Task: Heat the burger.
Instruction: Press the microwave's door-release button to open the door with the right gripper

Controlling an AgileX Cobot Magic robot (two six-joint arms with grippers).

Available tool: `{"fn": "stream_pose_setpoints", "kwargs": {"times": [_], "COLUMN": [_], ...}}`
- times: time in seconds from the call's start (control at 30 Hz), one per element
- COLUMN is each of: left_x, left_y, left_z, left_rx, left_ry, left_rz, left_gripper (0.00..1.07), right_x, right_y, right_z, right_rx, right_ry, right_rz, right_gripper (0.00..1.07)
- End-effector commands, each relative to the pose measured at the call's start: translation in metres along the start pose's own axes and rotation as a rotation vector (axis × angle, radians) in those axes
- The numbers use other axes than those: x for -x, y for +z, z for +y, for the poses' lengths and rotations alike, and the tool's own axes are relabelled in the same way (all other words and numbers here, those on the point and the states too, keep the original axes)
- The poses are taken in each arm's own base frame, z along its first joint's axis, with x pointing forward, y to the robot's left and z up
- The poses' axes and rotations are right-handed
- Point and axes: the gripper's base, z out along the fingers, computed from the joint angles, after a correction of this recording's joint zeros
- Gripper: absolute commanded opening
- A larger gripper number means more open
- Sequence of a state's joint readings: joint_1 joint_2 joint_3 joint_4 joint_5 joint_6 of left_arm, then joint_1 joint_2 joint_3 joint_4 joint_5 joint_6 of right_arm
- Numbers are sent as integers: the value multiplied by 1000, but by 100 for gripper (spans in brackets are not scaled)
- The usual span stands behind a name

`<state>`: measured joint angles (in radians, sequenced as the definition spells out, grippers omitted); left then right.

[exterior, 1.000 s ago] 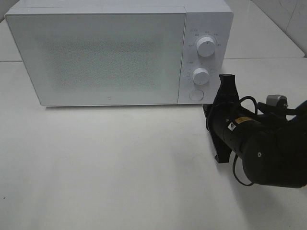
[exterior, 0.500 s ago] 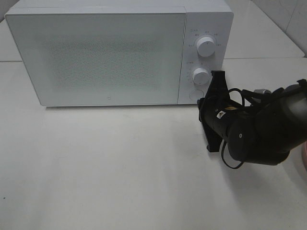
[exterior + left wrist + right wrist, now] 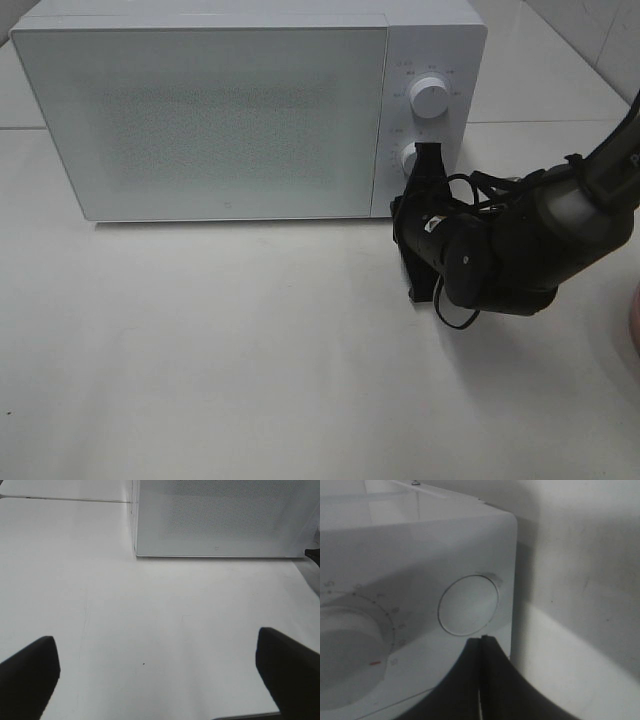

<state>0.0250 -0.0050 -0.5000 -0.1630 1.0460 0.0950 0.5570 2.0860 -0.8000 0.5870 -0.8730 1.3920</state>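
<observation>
The burger is out of view. The white microwave [image 3: 230,110] stands at the back of the table with its door closed. My right gripper [image 3: 482,641] is shut with nothing in it. Its tips sit just in front of the round door button [image 3: 468,605], beside the lower dial [image 3: 345,650]; I cannot tell whether they touch. In the exterior high view the right arm [image 3: 500,250] reaches across to the control panel and covers that button. My left gripper [image 3: 160,680] hangs open over bare table, away from the microwave [image 3: 220,520].
An upper dial [image 3: 431,97] and a lower dial [image 3: 408,158] sit on the microwave's right panel. A sliver of a pink plate [image 3: 636,320] shows at the right edge. White tabletop [image 3: 200,350] spreads in front of the microwave.
The right arm has moved left and toward the microwave's control panel, and now covers the round button that was visible before. The microwave door stays closed.
</observation>
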Motion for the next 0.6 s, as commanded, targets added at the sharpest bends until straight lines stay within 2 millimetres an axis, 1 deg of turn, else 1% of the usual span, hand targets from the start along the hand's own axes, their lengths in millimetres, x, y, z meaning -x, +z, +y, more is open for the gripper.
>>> {"fn": "stream_pose_setpoints", "kwargs": {"times": [0.03,0.1,0.23,0.53,0.6], "left_x": [-2,-2,-2,-2,-2], "left_y": [-2,-2,-2,-2,-2], "left_z": [-1,-1,-1,-1,-1], "left_rx": [1,1,1,1,1], "left_ry": [4,4,4,4,4], "left_rz": [-30,-30,-30,-30,-30], "left_gripper": [100,100,100,100,100], "right_x": [3,8,9,9,13], "right_y": [4,7,9,17,19], "right_z": [6,9,11,3,2], "right_rx": [17,26,24,3,17], "right_ry": [-5,-7,-8,3,7], "right_rz": [-6,-20,-17,-23,-41], "right_gripper": [0,0,0,0,0]}}
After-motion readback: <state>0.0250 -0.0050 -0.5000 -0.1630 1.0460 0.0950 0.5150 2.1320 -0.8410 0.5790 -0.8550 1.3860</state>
